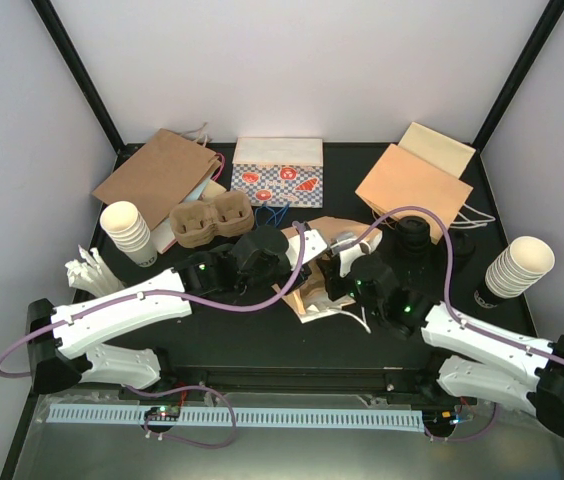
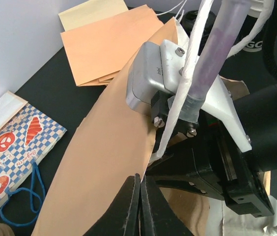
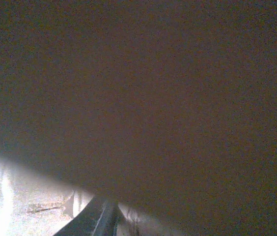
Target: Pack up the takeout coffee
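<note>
Now | left pincer [image 2: 139, 179] pinches paper bag [image 2: 104, 147] edge | right arm [image 2: 271, 128] crowds beside

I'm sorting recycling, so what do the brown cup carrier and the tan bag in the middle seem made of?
The cup carrier looks like moulded paper pulp: dull brown, thick rounded wells, no shine. The tan bag is probably thin matte kraft paper: it bends in a smooth sheet, with a sharp edge.

Robot lab test cell — white panel walls [image 1: 302, 60], black frame posts [image 1: 75, 70], black tabletop [image 1: 344, 162], takeout paper bags [image 1: 157, 175]
</note>
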Controlling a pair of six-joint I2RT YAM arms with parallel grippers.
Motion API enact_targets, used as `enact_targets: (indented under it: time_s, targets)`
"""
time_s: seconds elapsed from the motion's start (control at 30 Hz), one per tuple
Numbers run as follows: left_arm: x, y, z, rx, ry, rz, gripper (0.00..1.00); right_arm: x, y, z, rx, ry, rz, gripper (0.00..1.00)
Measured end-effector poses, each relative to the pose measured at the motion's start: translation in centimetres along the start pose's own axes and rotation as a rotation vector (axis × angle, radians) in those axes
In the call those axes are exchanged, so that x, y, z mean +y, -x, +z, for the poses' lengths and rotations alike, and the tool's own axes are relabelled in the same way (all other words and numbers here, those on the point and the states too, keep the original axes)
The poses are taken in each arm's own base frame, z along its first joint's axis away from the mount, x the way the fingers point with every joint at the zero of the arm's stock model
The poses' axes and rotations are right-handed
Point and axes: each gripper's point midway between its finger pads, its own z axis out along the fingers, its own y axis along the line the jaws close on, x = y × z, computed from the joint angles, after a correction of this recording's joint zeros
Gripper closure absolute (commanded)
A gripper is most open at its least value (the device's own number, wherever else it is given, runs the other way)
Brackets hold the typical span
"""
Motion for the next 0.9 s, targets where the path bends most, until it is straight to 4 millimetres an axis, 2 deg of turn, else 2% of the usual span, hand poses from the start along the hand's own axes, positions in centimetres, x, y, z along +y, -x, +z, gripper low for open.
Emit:
enact_targets:
  time_s: [0.53, 0.77, 0.9]
  targets:
    - [-1.1, 0.4, 0.0, -0.019, -0.067, -0.027, 0.98, -0.4, 0.1, -1.0, -0.039, -0.076, 0.048, 0.78]
    - [0.3, 0.7, -0.1, -0.014, 0.004, -0.095, 0.98, -0.5, -0.2, -1.0, -0.026, -0.077, 0.046, 0.78]
    - [1.6, 1.8, 0.0, -0.019, 0.052, -0.134, 0.98, -0.5, -0.4, -1.0, -0.022, -0.075, 0.049, 0.78]
